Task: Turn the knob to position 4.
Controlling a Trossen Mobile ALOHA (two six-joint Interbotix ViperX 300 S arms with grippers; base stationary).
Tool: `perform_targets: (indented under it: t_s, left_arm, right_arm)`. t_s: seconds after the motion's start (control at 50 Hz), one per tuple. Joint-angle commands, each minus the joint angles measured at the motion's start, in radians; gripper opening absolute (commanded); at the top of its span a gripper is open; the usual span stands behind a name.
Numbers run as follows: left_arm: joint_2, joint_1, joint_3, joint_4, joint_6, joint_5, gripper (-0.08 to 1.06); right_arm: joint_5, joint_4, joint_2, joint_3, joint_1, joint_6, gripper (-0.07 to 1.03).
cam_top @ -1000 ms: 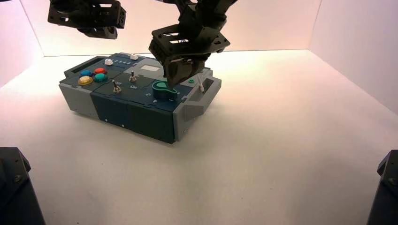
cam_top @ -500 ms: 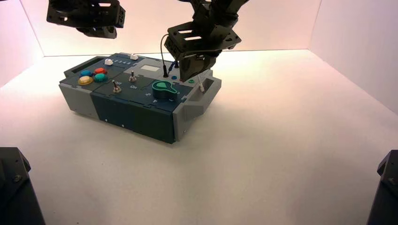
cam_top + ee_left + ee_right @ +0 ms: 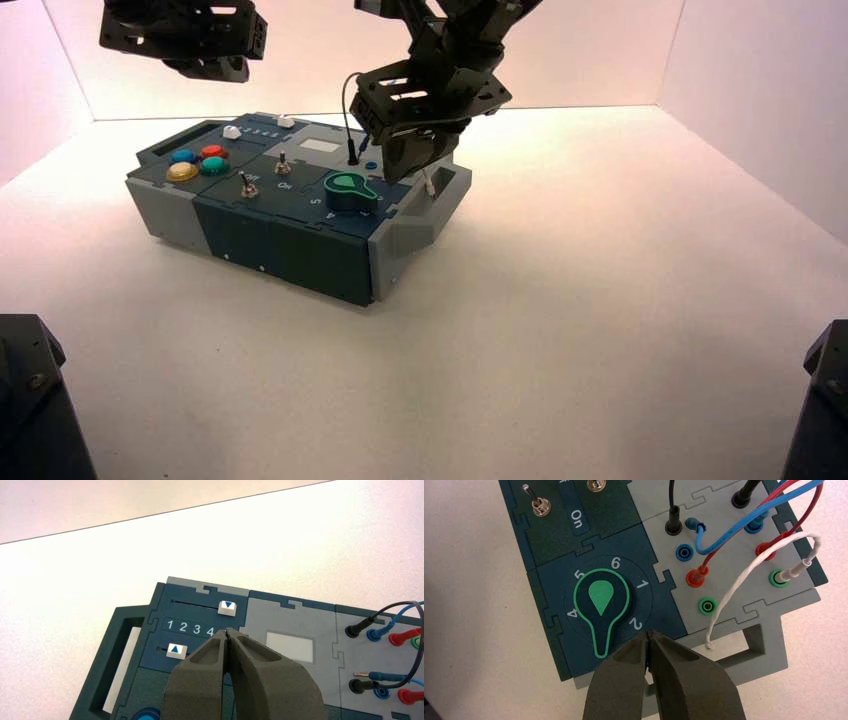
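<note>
A dark blue and grey box (image 3: 300, 230) stands on a white bench (image 3: 560, 330), turned at an angle. The green teardrop knob (image 3: 602, 608) sits on the near right part of the box's top, ringed by white digits. In the right wrist view its pointed tip aims between the 2 and the 4 (image 3: 572, 613), where the 3 would lie hidden beneath it, so the knob is not yet at 4. The right hand (image 3: 650, 639) hovers just above and behind the knob, fingers pressed closed and holding nothing, apart from the knob, probably placed to nudge the tip sideways. The left hand (image 3: 228, 636) waits high over the box's far left end, also closed and empty, clear of the work.
</note>
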Motion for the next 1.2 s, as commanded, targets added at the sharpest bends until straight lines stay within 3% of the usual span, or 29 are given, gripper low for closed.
perform_targets:
  t_s: [0.02, 0.88, 1.2]
  left_arm:
    - [-0.023, -0.003, -0.011, 0.0, -0.002, -0.009, -0.03]
    - [-0.028, -0.003, -0.009, 0.0, -0.002, -0.011, -0.03]
    - [-0.028, -0.002, -0.009, 0.0, -0.002, -0.011, -0.03]
  right_arm:
    - [0.009, 0.003, -0.014, -0.029, 0.005, 0.0, -0.02]
    - [0.081, 0.021, 0.057, -0.112, 0.044, 0.0, -0.02]
    - [0.089, 0.028, 0.041, -0.107, 0.049, 0.002, -0.02]
